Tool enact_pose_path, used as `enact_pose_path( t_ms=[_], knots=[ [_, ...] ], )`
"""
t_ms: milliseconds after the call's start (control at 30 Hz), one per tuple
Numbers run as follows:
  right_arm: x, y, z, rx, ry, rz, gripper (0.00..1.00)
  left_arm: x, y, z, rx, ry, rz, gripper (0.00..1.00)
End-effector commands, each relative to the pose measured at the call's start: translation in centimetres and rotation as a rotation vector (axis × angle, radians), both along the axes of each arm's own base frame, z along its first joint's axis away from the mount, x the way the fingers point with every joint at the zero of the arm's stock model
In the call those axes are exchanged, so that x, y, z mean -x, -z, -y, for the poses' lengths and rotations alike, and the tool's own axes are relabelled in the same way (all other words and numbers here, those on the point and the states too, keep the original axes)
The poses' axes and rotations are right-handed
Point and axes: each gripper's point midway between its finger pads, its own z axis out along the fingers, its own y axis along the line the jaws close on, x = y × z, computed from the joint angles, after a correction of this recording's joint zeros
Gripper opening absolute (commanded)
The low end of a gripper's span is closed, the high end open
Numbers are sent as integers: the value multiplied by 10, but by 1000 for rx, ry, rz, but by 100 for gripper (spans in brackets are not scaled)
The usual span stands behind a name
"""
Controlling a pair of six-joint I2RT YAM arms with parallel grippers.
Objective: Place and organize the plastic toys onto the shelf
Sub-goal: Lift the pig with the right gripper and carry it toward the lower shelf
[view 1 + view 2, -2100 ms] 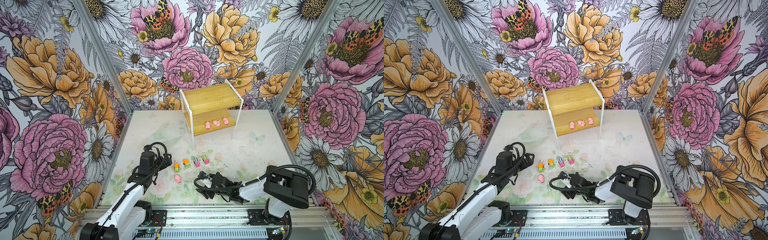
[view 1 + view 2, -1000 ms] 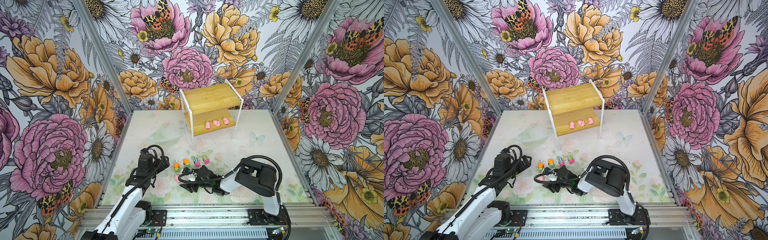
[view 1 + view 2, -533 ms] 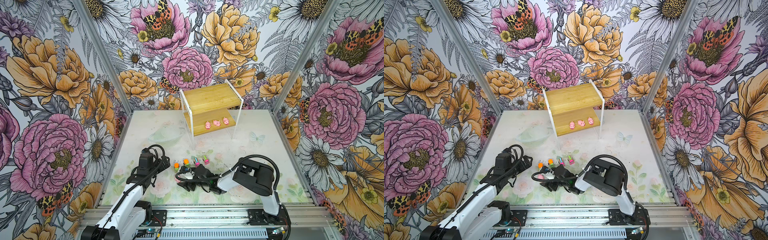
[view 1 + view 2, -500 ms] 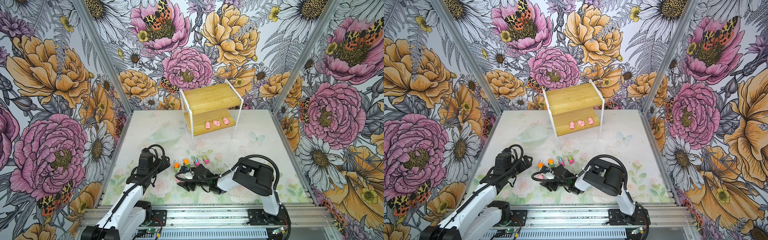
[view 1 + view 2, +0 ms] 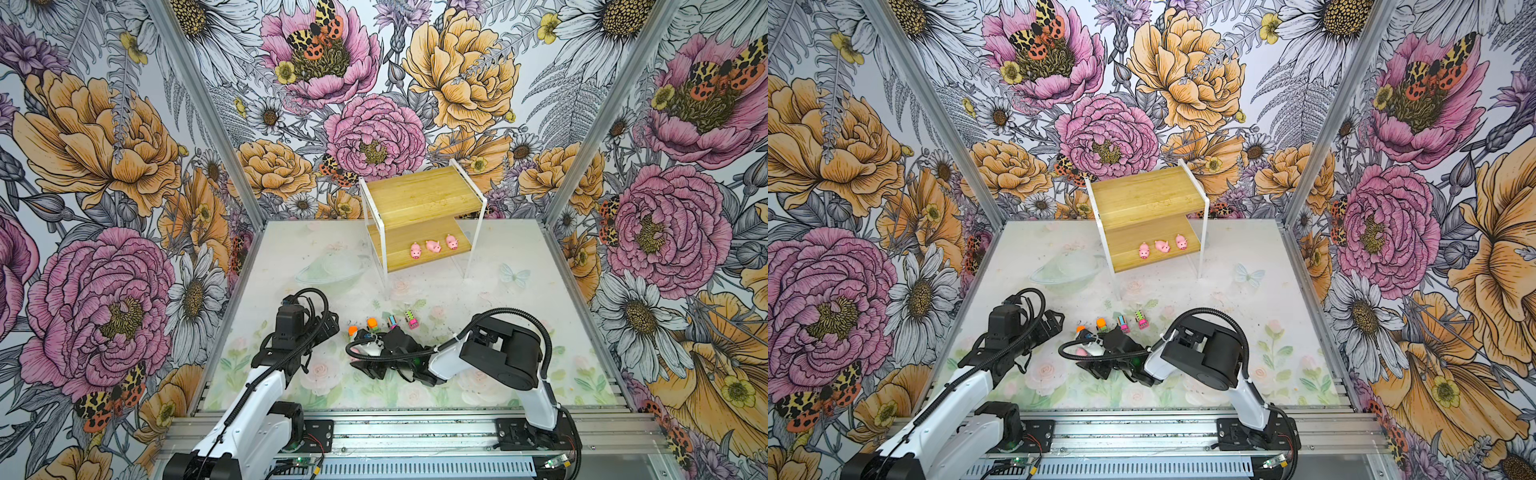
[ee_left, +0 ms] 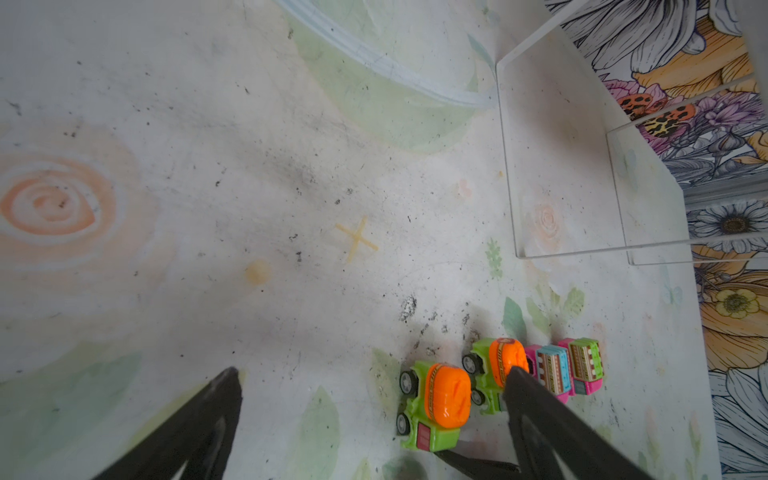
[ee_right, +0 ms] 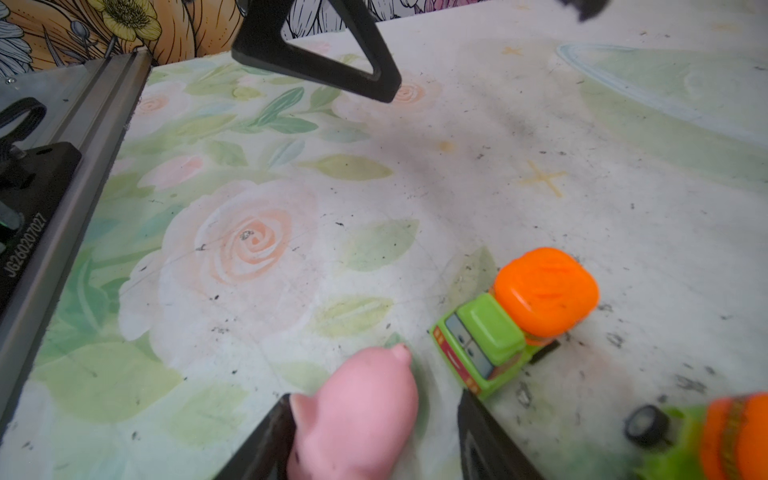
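Between the black fingers of your right gripper [image 7: 374, 399] lies a pig [image 7: 357, 424]: matte, soft pink and rounded, with one small pointed ear. One finger [image 7: 270, 436] touches its side. The other stands clear of it with a strip of mat showing, so the jaws are spread partway around the pig and are not pinching it. Just past that free fingertip sits a truck [image 7: 515, 316] of glossy plastic, with a boxy lime-green cab, a printed face and a bulging orange drum on top. A second green truck [image 7: 706, 436] is blurred, nearer the wrist on the same side. Under them is the mat [image 7: 249, 249], flat, printed with pale roses and leaves, and scuffed with dark specks.

Your right arm [image 5: 449, 357] lies low, its forearm nearly flat over the mat, reaching across the middle.

Your left gripper [image 6: 372, 370] is spread wide, its thin tapered black fingers over bare mat. Off one fingertip the four trucks stand in a row: the two green ones, then a pink one with a striped blue top [image 6: 548, 370] and a pink one with a green top [image 6: 584, 363]. Your left arm [image 5: 266, 386] stretches forward from its base with the wrist tipped down.

Far ahead of both grippers stands the shelf [image 5: 419, 195]: two smooth bamboo-coloured boards, stepped, in a thin white frame. Three pigs [image 5: 433, 247] sit in a row on the lower board.
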Motion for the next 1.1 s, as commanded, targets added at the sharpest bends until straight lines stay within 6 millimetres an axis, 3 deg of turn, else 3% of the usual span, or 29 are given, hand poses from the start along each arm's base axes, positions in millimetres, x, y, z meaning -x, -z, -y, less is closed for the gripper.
enact_pose_path(
  t_ms=[0,333,700,900,1067],
  knots=[
    [7,14,-1,28,-24,-36,53,-9,-13,2,4,20,47,99],
    [15,10,5,12,-64,-12,36,-9,-14,2,4,30,41,99],
    [21,-6,23,0,-54,18,29,-4,-9,1,0,32,38,99],
    [16,-40,46,-48,12,28,28,-8,-5,1,-5,34,28,99],
    [-10,-81,75,-123,147,19,27,-15,-5,5,12,50,43,99]
  ],
)
